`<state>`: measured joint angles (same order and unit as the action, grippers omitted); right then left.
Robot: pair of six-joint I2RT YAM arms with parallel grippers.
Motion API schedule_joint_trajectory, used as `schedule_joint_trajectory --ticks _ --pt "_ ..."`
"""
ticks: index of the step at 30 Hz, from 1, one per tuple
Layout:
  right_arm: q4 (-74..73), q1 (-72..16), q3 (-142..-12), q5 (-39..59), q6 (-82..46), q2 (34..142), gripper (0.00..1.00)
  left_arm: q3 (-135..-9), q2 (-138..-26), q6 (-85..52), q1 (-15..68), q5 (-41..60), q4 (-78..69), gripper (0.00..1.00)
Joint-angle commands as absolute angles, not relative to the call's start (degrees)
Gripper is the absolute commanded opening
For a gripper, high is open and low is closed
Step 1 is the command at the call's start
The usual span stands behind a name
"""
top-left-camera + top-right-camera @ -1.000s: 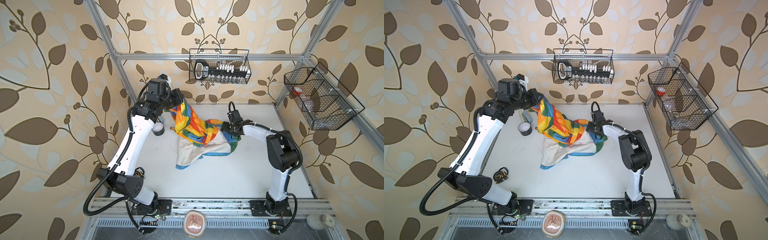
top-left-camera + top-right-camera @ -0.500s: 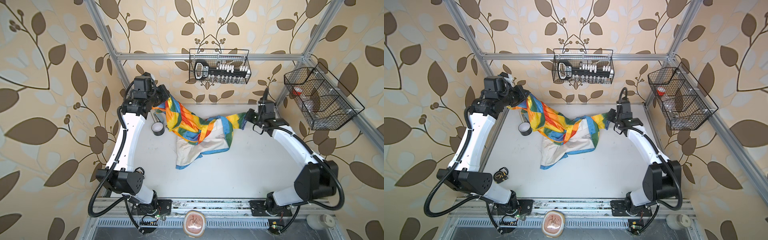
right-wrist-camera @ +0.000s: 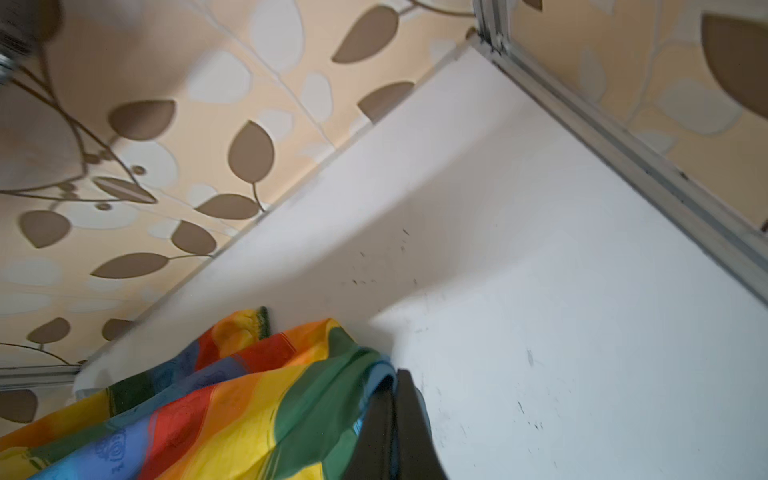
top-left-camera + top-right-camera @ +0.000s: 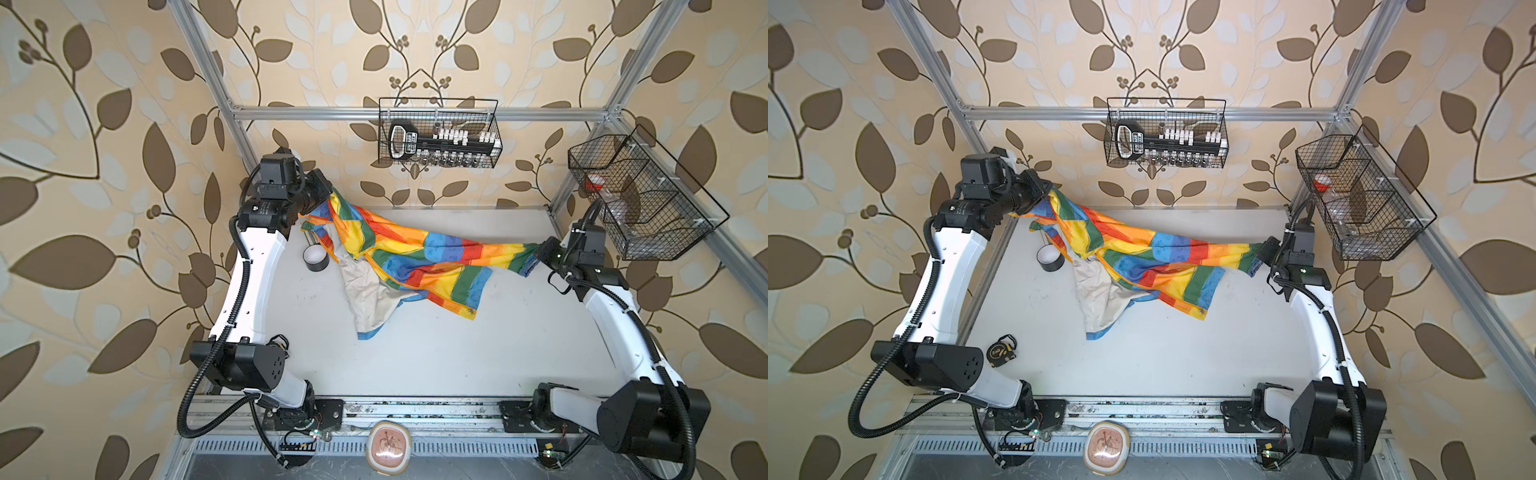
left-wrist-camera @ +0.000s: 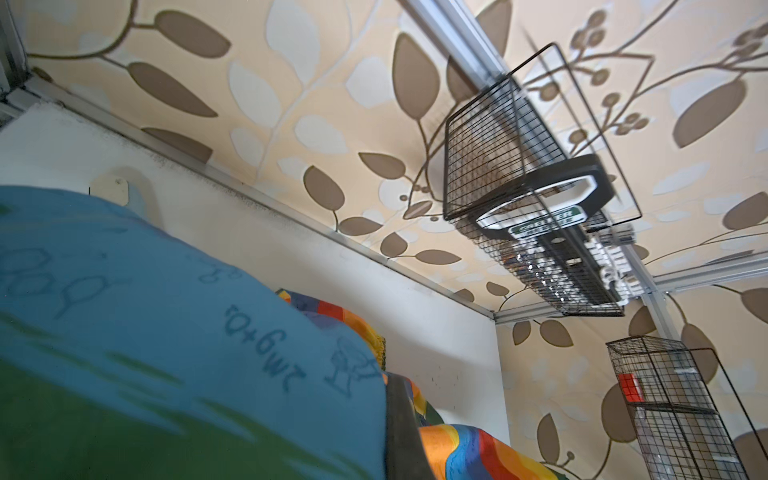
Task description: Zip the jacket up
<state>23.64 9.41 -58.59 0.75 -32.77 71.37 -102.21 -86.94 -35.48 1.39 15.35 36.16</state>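
- Right claw [image 4: 539, 250] has swung way out to the right since a second ago, so the jacket [image 4: 419, 257] now hangs stretched between both claws over the white table [image 4: 457, 357].
- Left claw [image 4: 327, 200] is clamped on the far-left corner, and the right claw is pinching the green-blue edge.
- It's thin cloth in rainbow blocks, with creased cream lining drooping to the table.
- The left wrist view catches faint doodle prints on the blue block.
- A tape measure [image 4: 1000, 351] shows in a top view only.

One jacket [image 4: 415, 253], with one tape roll [image 4: 314, 258] at its nine o'clock. Two baskets [image 4: 438, 133] [image 4: 640, 195], two arms [image 4: 253, 266] [image 4: 619, 320], one tape measure [image 4: 1000, 351].
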Motion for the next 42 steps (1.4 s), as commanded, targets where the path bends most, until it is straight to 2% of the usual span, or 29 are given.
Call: schedule_joint_trajectory --ticks 1,5,9,16,17,18,21,23,28,33,37,42 --pt "22.4 9.5 -58.3 0.8 -33.5 75.6 0.0 -100.5 -85.2 -37.5 0.9 18.7 30.9 0.0" --pt "22.7 9.5 -63.5 3.4 -33.6 85.0 0.0 -101.5 -86.8 -38.7 1.0 20.2 29.7 0.0" --pt "20.3 8.5 -69.3 2.6 -36.4 89.4 0.0 -104.8 -90.7 -39.5 1.0 20.0 29.0 0.0" --pt "23.9 6.9 -80.9 0.2 -35.7 97.7 0.15 -108.9 -97.6 -43.9 0.9 19.0 24.2 0.0" --pt "24.0 6.9 -81.0 0.0 -35.7 98.0 0.19 -110.1 -99.1 -44.5 0.9 18.9 23.9 0.0" --pt "24.1 6.9 -80.8 -0.1 -35.7 98.0 0.36 -111.3 -100.5 -45.1 0.9 18.9 23.7 0.0" --pt "24.7 6.9 -78.5 0.0 -35.6 96.1 0.7 -114.3 -104.3 -46.1 0.9 18.8 23.9 0.0" --pt "23.6 6.6 -74.6 1.0 -36.0 92.7 0.76 -115.6 -106.0 -46.2 0.9 19.0 24.1 0.0" --pt "21.1 1.7 -63.0 2.9 -33.8 81.8 0.76 -115.5 -107.3 -45.9 0.9 18.9 24.2 0.0" --pt "22.7 -6.6 -52.4 -0.4 -31.7 74.9 0.61 -113.3 -105.2 -45.3 0.9 18.8 23.1 0.0" --pt "21.7 -12.6 -46.2 -4.1 -32.4 73.8 0.6 -112.7 -104.2 -45.3 0.9 19.2 23.0 0.0" --pt "19.7 -18.5 -44.1 -5.9 -34.0 78.9 0.64 -111.8 -103.5 -44.7 0.9 19.0 24.1 0.0"
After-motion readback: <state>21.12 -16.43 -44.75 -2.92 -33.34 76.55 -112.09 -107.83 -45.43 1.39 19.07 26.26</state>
